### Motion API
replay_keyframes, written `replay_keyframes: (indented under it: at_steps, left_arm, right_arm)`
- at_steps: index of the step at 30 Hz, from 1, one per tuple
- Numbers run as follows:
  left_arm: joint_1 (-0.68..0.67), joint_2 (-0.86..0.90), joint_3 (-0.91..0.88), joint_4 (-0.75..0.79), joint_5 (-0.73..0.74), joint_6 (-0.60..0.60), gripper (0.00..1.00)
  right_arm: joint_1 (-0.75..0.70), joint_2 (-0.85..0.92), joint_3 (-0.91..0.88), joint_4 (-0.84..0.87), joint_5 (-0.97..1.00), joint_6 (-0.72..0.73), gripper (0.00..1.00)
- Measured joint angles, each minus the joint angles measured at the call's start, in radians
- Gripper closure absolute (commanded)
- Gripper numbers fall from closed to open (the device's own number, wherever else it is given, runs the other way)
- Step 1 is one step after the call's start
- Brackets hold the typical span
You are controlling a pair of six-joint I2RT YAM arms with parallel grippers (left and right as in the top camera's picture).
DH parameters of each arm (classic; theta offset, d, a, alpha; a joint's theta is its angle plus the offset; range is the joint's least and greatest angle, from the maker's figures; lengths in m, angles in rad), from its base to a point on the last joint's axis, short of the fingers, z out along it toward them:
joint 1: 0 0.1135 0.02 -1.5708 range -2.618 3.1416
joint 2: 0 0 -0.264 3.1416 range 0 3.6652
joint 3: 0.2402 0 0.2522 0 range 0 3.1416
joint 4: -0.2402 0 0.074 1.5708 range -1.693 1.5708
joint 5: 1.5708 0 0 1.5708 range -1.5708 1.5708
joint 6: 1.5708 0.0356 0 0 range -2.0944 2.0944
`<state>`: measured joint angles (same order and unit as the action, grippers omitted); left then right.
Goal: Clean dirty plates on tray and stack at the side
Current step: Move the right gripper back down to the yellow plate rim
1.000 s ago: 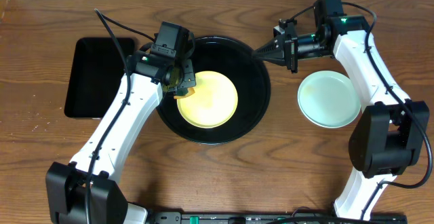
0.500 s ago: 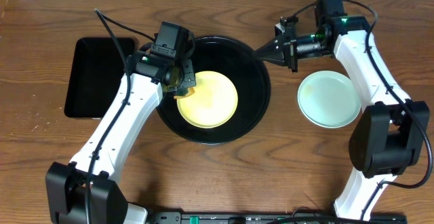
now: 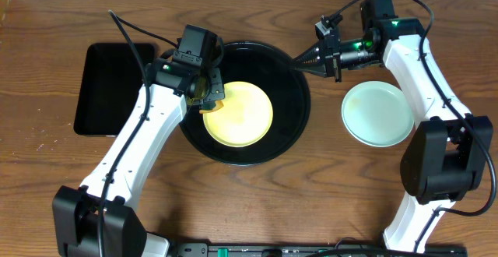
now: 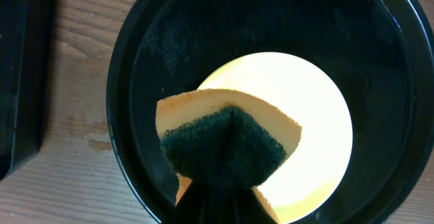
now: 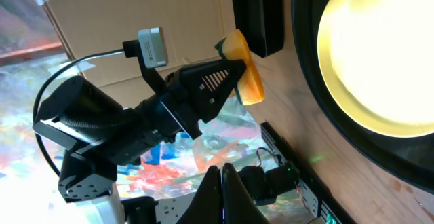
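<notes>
From my overhead feed I see the pale yellow plate lying inside the round black tray, a little left of its centre. My left gripper is clamped on an orange sponge with a dark green scouring face, which bulges up between the fingers; it sits over the plate's left edge, though I cannot tell whether it touches the plate. My right gripper has its fingers pressed together with nothing between them and hangs over the tray's upper right rim. A mint plate rests on the wooden table just right of the tray, and a black rectangular tray lies to the far left
</notes>
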<state>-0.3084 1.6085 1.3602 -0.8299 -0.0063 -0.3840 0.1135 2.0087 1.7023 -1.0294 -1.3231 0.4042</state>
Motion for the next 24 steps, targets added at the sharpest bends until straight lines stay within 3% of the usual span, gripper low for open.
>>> replay_keyframes:
  at_steps: [9, 18, 24]
  left_arm:
    - [0.0, 0.0, 0.0, 0.0, 0.0, 0.0, 0.93]
    - [0.0, 0.0, 0.0, 0.0, 0.0, 0.0, 0.93]
    - [0.0, 0.0, 0.0, 0.0, 0.0, 0.0, 0.93]
  right_arm:
    - [0.0, 0.0, 0.0, 0.004, 0.074, -0.026, 0.99]
    - [0.092, 0.0, 0.0, 0.007, 0.731, -0.061, 0.99]
    - [0.266, 0.0, 0.0, 0.12, 0.955, -0.101, 0.99]
